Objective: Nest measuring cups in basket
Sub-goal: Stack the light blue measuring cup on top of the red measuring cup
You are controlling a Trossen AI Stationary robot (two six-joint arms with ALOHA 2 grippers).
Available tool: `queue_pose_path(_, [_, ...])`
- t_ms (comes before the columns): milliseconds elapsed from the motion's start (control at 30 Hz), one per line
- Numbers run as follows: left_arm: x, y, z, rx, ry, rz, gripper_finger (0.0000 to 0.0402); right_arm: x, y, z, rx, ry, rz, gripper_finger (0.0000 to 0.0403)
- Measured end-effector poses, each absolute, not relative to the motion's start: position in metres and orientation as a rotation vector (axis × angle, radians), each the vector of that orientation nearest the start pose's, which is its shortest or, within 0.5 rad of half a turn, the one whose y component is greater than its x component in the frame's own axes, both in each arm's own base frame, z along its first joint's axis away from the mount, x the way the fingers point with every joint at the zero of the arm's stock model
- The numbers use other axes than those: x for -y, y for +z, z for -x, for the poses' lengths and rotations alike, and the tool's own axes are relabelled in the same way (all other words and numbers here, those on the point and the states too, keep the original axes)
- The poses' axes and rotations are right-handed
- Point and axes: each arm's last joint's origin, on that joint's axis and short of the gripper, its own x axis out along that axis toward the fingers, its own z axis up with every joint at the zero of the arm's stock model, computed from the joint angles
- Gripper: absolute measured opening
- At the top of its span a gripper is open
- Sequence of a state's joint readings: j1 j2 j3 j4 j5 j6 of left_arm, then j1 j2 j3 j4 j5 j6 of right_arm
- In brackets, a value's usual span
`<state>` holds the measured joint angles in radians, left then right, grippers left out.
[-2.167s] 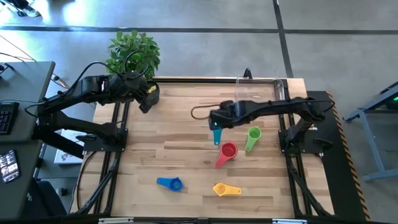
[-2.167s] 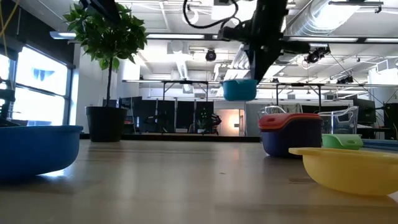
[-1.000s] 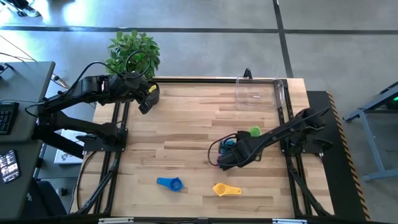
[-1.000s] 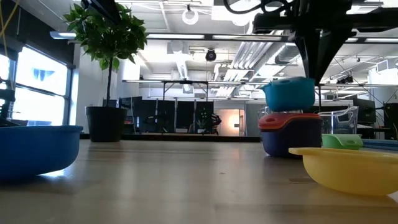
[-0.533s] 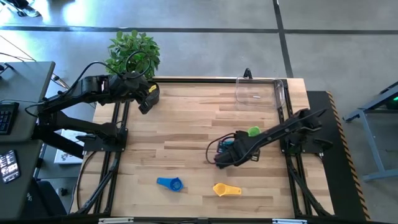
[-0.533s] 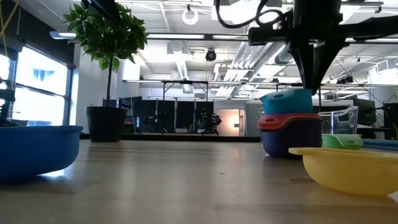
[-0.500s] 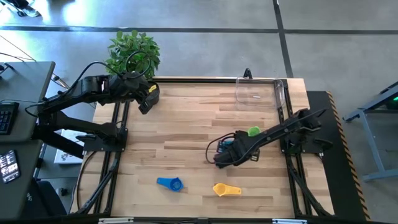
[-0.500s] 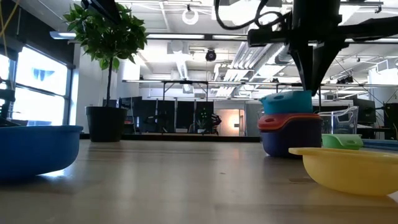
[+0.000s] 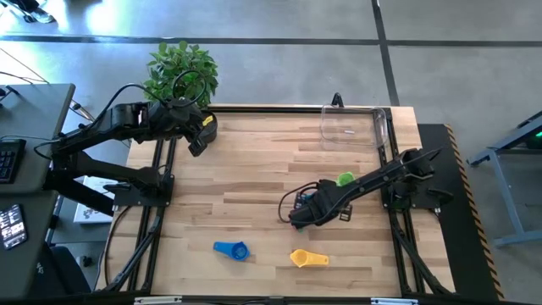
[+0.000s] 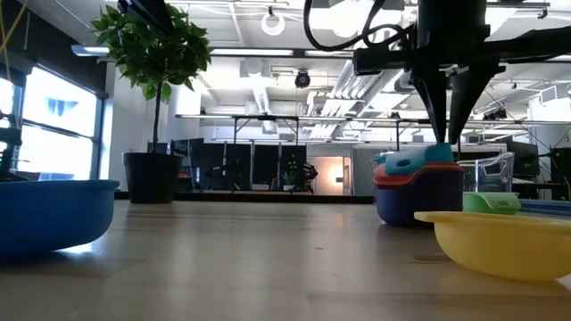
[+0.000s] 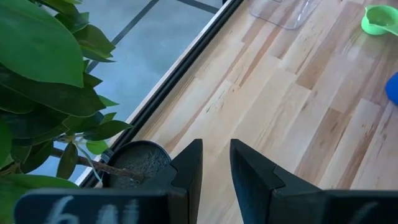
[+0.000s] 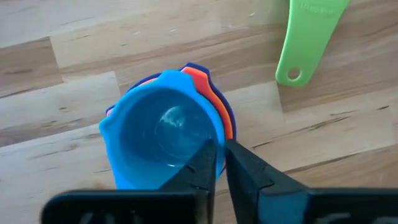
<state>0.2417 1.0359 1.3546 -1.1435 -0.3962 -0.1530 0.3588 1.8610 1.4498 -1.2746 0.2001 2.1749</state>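
A teal measuring cup (image 12: 155, 137) sits tilted on top of a stack, inside a red cup (image 10: 415, 178) that sits in a purple cup (image 10: 419, 203), at the table's middle right. My right gripper (image 12: 219, 149) points down over this stack, shut on the teal cup. The green cup (image 9: 345, 179) lies just beyond the stack. The blue cup (image 9: 230, 249) and yellow cup (image 9: 308, 257) lie near the front edge. The clear basket (image 9: 351, 127) stands at the far right. My left gripper (image 11: 215, 168) hangs open at the far left, by the plant. My right gripper has the teal cup's rim (image 12: 214, 132) between its two fingers, one finger inside the bowl and one outside. The fingers come from above, pointing down. The cup rests tilted in the red cup below it (image 10: 412, 164).
A potted plant (image 9: 182, 72) in a black pot stands at the table's far left corner, right under my left gripper. Bare wood lies across the table's middle and left (image 9: 237, 186). The green cup's handle (image 12: 305, 37) lies close to the stack.
My right gripper has gone down a little over the stack. The teal cup, held just above the red cup before, has sunk into it and now sits tilted.
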Motion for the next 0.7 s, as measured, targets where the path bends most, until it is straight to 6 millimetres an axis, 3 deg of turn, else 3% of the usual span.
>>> queue_pose_path(333, [-0.050, 0.395, -0.156, -0.795, 0.652, 0.052, 0.0074, -0.115, 0.222, -0.315, -1.004, -1.465, -1.232, 0.0099])
queue_pose_path(567, [-0.050, 0.395, -0.156, -0.795, 0.652, 0.051, 0.0074, -0.128, 0.230, -0.330, -1.103, -1.209, -1.326, 0.0106])
queue_pose_path(700, [-0.050, 0.395, -0.156, -0.795, 0.652, 0.051, 0.0074, -0.138, 0.225, -0.331, -1.102, -1.194, -1.333, 0.0106])
